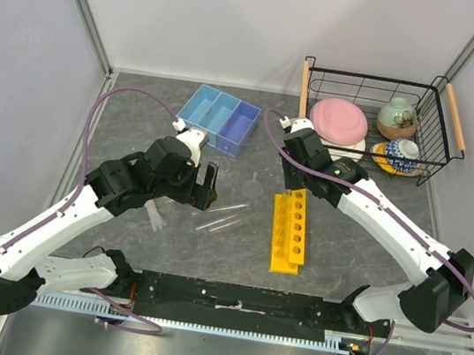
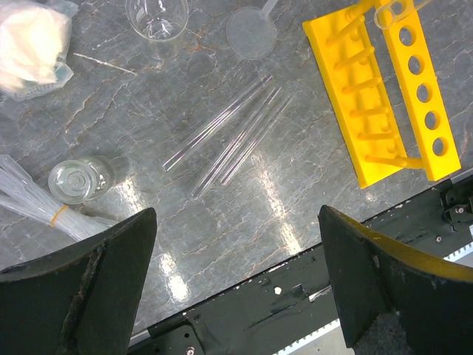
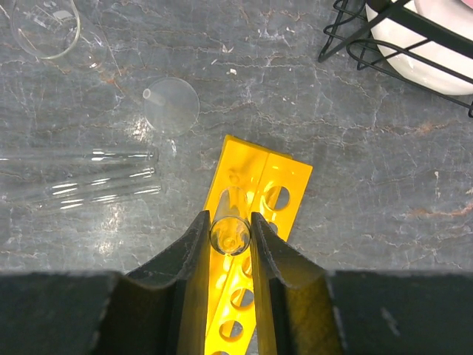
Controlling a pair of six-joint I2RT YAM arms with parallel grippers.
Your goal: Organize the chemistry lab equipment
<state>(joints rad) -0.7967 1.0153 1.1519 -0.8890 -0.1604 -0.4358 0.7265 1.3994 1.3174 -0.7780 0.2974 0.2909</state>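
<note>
My right gripper (image 3: 230, 220) is shut on a thin clear test tube (image 3: 230, 238), held upright over the far end of the yellow rack (image 3: 284, 185), and I look down its mouth. Three loose test tubes (image 2: 229, 133) lie side by side on the table left of the rack (image 1: 289, 232). My left gripper (image 2: 236, 251) hangs open and empty above the table's middle, left of those tubes. Beyond them stand a small clear beaker (image 2: 157, 22) and a funnel (image 2: 251, 31). The cream lump (image 2: 29, 44) lies at far left. The blue tray (image 1: 219, 119) sits at the back.
A black wire basket (image 1: 373, 73) at the back right holds a pink plate (image 1: 339, 120) and two ceramic bowls (image 1: 397, 118). A small round glass piece (image 2: 74, 181) and a banded bundle of clear tubes (image 2: 29, 203) lie near my left finger. The black base rail (image 1: 237, 298) borders the front.
</note>
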